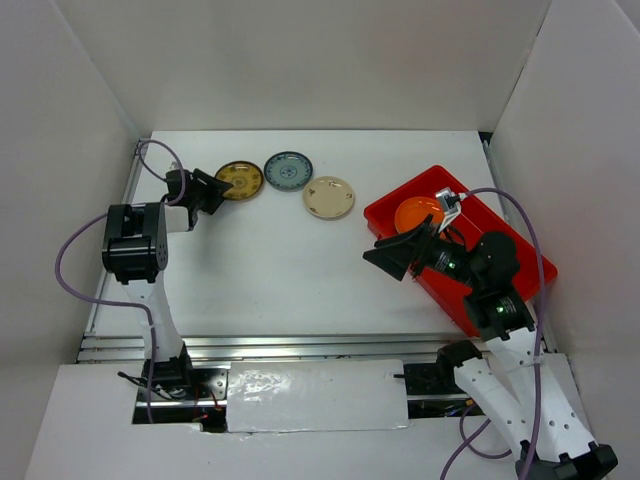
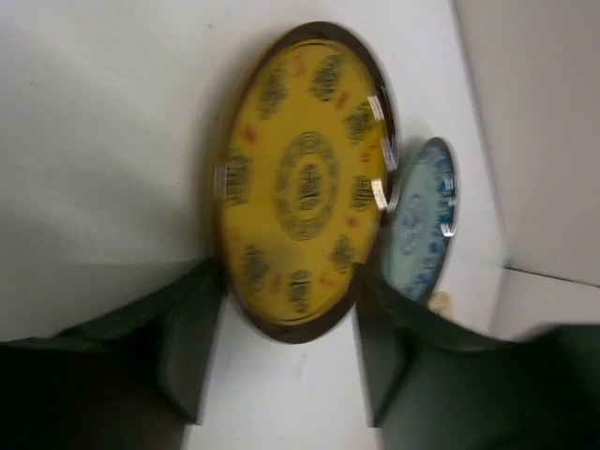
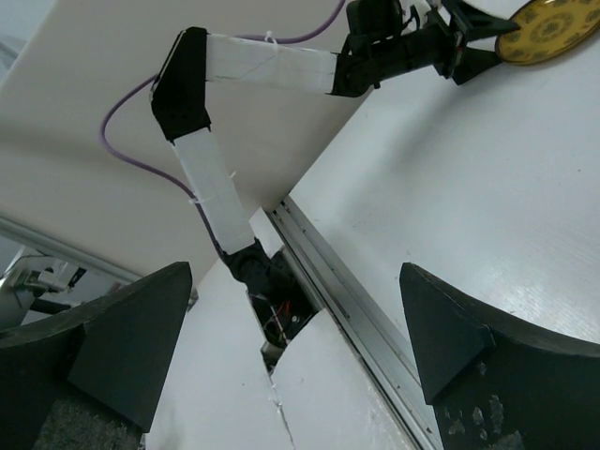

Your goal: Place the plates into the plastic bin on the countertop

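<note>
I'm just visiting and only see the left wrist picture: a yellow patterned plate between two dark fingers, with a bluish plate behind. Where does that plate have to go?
Observer: Into the red bin, which sits at the right of the countertop in the top view.
Operator: Is anything in it already?
Observer: One orange plate lies inside.
Operator: And the other arm?
Observer: The right gripper hangs open by the bin's left edge, holding nothing.
</note>
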You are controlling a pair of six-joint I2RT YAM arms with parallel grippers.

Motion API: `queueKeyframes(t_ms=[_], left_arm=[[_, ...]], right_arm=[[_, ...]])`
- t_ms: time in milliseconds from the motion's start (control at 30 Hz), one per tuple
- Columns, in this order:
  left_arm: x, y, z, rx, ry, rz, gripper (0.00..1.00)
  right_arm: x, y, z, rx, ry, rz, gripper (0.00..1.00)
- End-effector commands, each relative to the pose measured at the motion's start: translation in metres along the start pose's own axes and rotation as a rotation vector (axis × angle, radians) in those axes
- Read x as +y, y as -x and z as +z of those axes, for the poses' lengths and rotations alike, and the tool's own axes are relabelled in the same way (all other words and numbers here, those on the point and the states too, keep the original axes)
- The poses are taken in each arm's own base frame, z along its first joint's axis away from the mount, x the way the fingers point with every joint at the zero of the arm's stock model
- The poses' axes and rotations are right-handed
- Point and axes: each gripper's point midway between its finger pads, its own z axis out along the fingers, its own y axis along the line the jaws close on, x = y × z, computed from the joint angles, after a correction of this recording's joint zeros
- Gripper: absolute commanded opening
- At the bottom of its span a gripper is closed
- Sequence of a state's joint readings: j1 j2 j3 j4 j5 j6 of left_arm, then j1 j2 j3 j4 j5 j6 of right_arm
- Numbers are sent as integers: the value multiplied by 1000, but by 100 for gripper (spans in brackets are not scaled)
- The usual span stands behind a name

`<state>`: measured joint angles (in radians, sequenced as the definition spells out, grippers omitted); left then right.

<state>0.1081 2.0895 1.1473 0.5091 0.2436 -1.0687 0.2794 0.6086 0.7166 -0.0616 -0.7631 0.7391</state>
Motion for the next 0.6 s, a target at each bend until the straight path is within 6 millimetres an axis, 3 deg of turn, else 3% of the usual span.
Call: queueKeyframes(t_ms=[0,67,100,167,200,267,300,367,400,433,467,500,533,567], left_arm=[[56,-16,9,18,169,-32,63],[55,-15,8,6,173,-37,48],[55,-13,7,-1,185,-39,30],[50,-6,2,-19,195,-40,13],[45,0,-1,-35,201,-33,0],[35,11,-11,-70,214,-10,0],[15,23,-22,-102,181,10,0],[6,34,-39,-148,199,40,0],[-14,40,-57,-169,170,60,0],[-21,47,-68,-196,183,93,0],[-29,42,-77,-189,184,125,0],[-42,40,-97,-183,191,149,0],[-48,34,-105,-166,191,204,0],[-61,15,-112,-113,158,247,0]], right_arm=[[-3,-1,-1,-16,-22,19,100],[-6,3,1,-26,-34,17,100],[-6,4,2,-25,-37,19,100],[-12,6,6,-19,-50,28,100],[-14,6,8,-16,-52,35,100],[-22,5,13,-10,-63,54,100],[-25,5,16,-11,-62,58,100],[-35,4,26,-10,-72,70,100],[-42,3,31,-6,-89,78,100],[-55,2,42,13,-125,102,100],[-58,-1,51,32,-136,91,100],[-83,-5,65,44,-215,118,100],[-84,3,76,37,-216,100,100],[-88,5,85,42,-219,88,100]])
